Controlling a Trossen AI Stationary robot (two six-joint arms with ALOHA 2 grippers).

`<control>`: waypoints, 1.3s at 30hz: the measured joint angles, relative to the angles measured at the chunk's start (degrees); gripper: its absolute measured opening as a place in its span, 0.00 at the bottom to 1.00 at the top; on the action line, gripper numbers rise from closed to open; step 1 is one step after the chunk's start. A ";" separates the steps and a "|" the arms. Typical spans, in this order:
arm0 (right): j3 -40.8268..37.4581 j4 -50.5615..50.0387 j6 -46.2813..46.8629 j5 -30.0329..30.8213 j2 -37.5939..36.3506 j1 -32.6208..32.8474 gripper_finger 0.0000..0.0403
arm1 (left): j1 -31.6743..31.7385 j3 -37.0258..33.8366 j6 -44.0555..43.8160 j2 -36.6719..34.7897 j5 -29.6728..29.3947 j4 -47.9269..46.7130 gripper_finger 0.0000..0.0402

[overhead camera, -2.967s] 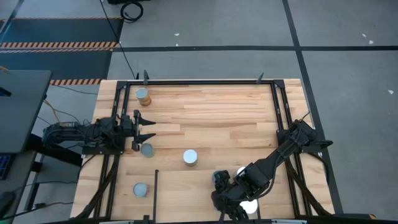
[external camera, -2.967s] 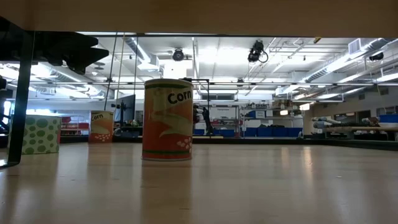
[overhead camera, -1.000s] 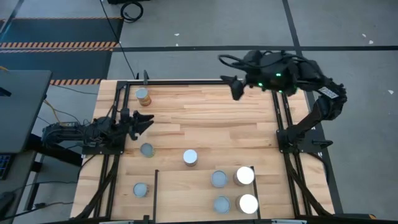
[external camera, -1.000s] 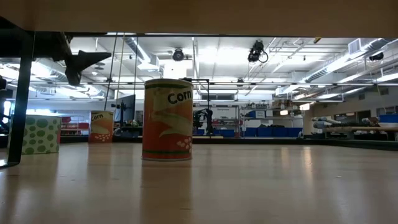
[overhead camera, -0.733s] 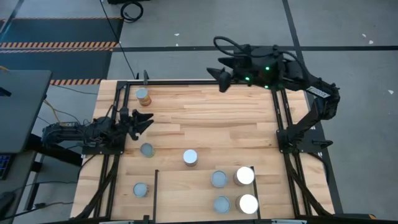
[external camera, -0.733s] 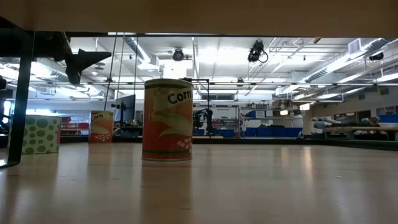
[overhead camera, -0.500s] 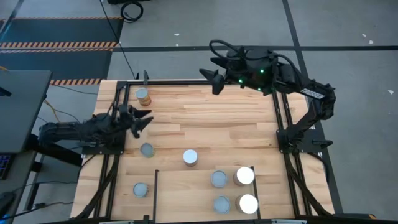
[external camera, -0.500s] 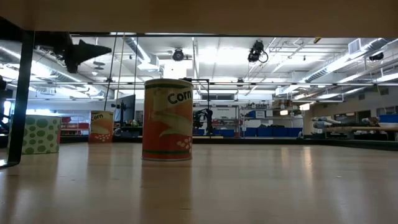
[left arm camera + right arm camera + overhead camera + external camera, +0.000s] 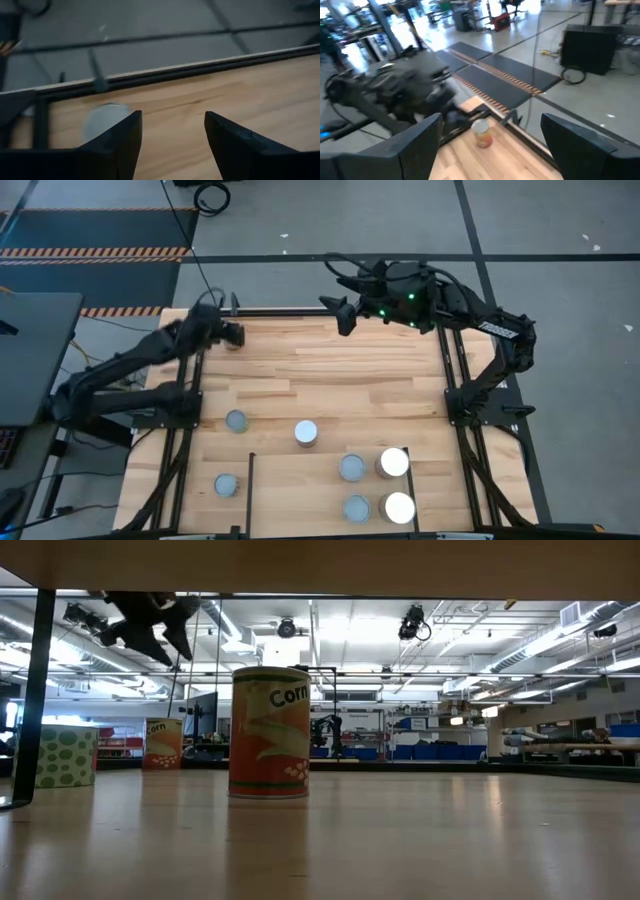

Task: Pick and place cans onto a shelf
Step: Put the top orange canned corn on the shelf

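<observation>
Jaws on both arms stand open, empty. Counter carries the shelf at its near edge with four cans on it. Right gripper hovers at the far edge. Left gripper hangs over the corn can in the far-left corner. Risk: both arms converge there; a hurried descent could topple the can.

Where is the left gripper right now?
In the high view, the left gripper is over the table's far-left corner, fingers open, at the can standing there.
</observation>
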 joint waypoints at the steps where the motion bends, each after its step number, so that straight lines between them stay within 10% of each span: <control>1: 0.04 -0.27 0.00 -1.51 -0.08 -0.39 0.86 | 2.96 1.90 0.69 1.98 1.58 -1.88 0.56; 10: 0.07 -3.77 -4.79 -19.92 -0.31 -8.50 0.86 | 17.83 9.08 -1.98 15.81 17.42 -8.17 0.79; 39: 0.07 -12.78 -15.33 -32.46 -0.18 -22.11 0.86 | 21.02 9.08 -16.02 26.90 8.87 -6.99 0.88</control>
